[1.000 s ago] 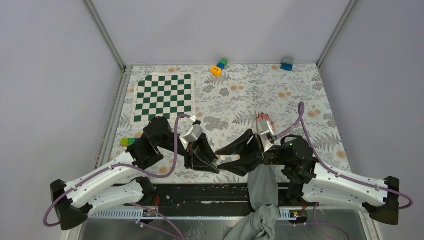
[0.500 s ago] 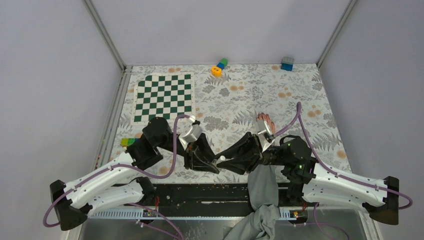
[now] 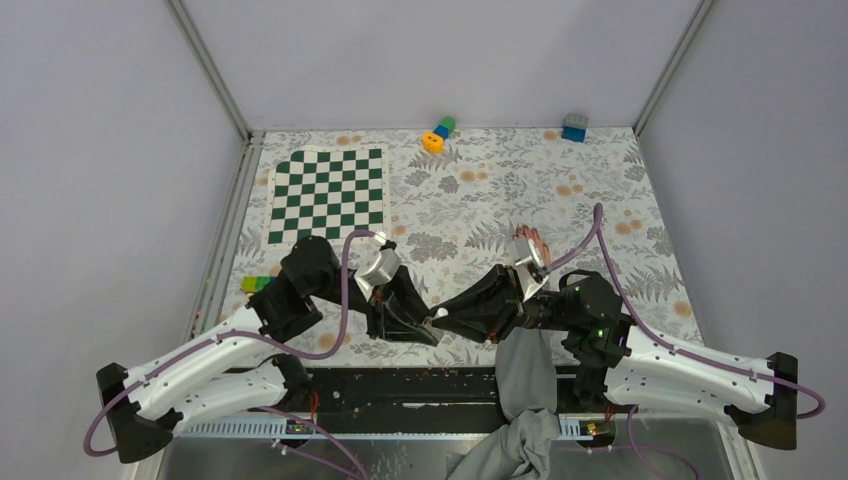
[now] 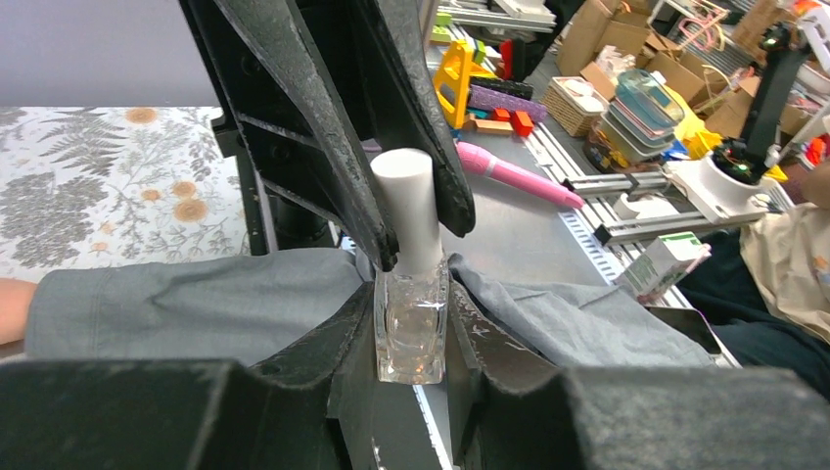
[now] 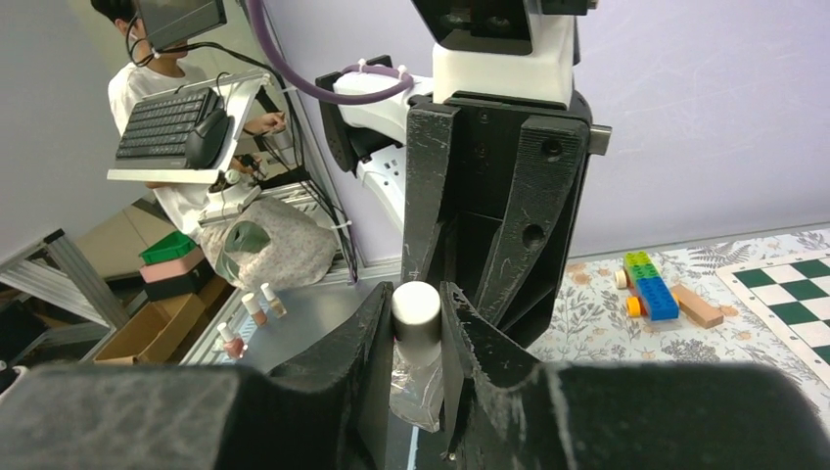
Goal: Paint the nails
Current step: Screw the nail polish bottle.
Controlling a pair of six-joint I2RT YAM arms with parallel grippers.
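A clear glass nail polish bottle (image 4: 411, 328) with a white cap (image 4: 403, 196) is held near the table's front edge. My left gripper (image 4: 411, 294) is shut on the glass body. My right gripper (image 5: 416, 294) is shut on the cap (image 5: 416, 311), facing the left one. In the top view both grippers, left (image 3: 412, 318) and right (image 3: 452, 315), meet at the bottle (image 3: 438, 316). A bare hand (image 3: 527, 243) with a grey sleeve (image 3: 524, 370) lies flat behind my right wrist. Its dark-reddish nails (image 3: 522, 232) barely show.
A green-and-white chessboard mat (image 3: 327, 195) lies at the back left. Toy blocks (image 3: 438, 133) and a blue block (image 3: 573, 127) sit at the far edge. A block car (image 5: 649, 284) sits by the left edge. Spare polish bottles (image 5: 250, 311) stand off the table.
My right gripper, open a second ago, has moved left and closed on the bottle's cap. The left gripper has kept hold of the bottle, almost still.
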